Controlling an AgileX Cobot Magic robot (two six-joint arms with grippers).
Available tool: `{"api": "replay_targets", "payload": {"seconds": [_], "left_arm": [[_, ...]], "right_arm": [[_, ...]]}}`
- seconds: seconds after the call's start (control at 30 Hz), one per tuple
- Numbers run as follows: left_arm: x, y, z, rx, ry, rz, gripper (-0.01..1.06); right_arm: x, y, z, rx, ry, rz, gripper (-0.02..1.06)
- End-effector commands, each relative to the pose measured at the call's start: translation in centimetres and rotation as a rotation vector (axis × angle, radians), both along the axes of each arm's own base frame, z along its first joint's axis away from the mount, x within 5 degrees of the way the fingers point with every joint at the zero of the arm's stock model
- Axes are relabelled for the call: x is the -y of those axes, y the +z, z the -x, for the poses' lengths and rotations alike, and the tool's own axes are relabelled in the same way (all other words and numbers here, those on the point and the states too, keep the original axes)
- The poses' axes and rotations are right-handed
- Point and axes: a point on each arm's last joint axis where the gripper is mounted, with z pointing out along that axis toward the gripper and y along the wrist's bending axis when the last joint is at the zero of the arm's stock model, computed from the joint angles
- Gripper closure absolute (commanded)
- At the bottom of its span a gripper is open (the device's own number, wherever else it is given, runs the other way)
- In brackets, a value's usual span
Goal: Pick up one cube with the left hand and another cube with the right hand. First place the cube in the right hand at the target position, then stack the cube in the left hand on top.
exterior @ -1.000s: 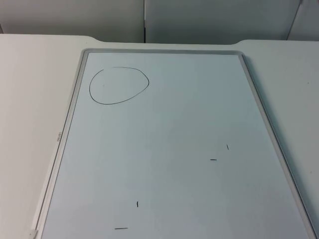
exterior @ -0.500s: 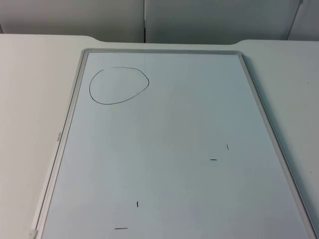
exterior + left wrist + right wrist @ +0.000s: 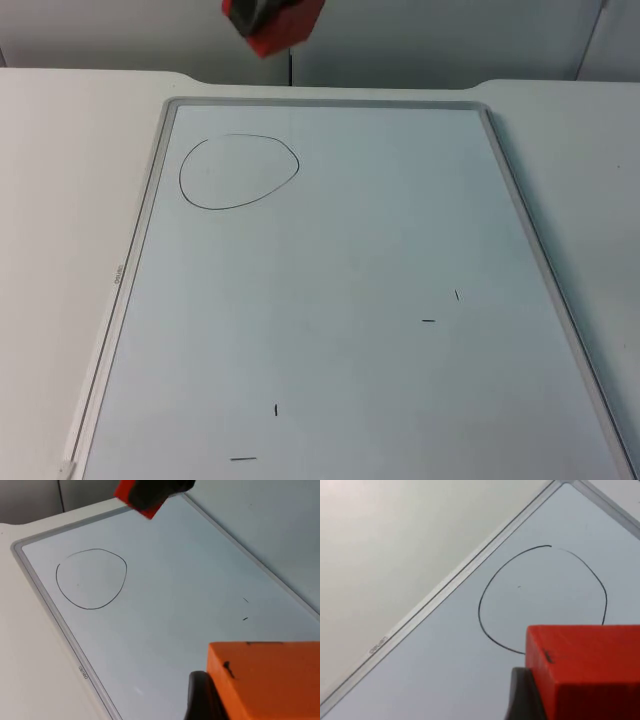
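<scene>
A red cube [image 3: 283, 33] hangs in the air at the back of the table, with my right gripper [image 3: 260, 12] shut on it. In the right wrist view the red cube [image 3: 587, 672] sits against a black fingertip [image 3: 521, 696], over the edge of the hand-drawn circle [image 3: 542, 600]. My left gripper [image 3: 262, 700] is shut on an orange cube [image 3: 270, 677], raised above the whiteboard; its fingertip [image 3: 200, 697] presses the cube's side. The left wrist view also catches the red cube [image 3: 131, 499] beyond the circle [image 3: 91, 578]. The circle [image 3: 240, 172] lies at the board's far left.
A grey-framed whiteboard [image 3: 150, 200] covers most of the table, with a few short pen marks [image 3: 428, 321] near its front half. White table top [image 3: 60, 200] flanks it on both sides, and the grey partition wall [image 3: 420, 40] stands behind.
The right gripper with the red cube has come into the top view at the back edge, just beyond the circle. Before, the board lay bare with no arm in sight.
</scene>
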Motion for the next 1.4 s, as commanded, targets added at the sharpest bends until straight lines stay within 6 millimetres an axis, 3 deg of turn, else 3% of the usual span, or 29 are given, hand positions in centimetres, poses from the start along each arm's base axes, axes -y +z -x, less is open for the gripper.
{"api": "replay_targets", "payload": {"seconds": [0.0,0.07,0.1,0.2,0.23,0.4,0.93,1.37], "left_arm": [[0.1,0.2,0.0,0.016,-0.009,0.021,1.05],[0.1,0.2,0.0,0.018,-0.010,0.022,1.05],[0.1,0.2,0.0,0.018,-0.010,0.022,1.05],[0.2,0.2,0.1,0.014,-0.010,0.027,1.05],[0.2,0.2,0.1,0.014,-0.010,0.027,1.05],[0.2,0.2,0.1,0.009,-0.010,0.033,1.05],[0.2,0.2,0.1,0.011,-0.010,0.031,1.05],[0.2,0.2,0.1,0.019,-0.020,0.016,1.05]], "right_arm": [[-0.8,-1.2,-1.0,0.017,0.001,0.010,1.05],[-1.6,-3.8,-2.1,0.002,0.001,0.021,1.05],[-1.6,-3.8,-2.1,0.002,0.001,0.021,1.05],[-2.5,-6.9,-3.2,-0.004,0.000,0.018,1.05],[-2.5,-6.9,-3.2,-0.004,0.000,0.018,1.05],[-3.3,-10.6,-4.3,0.001,-0.027,-0.010,1.05],[-3.6,-15.2,-5.0,0.008,-0.037,0.010,1.05],[-3.2,-15.6,-5.6,0.042,-0.085,0.033,1.05]]}}
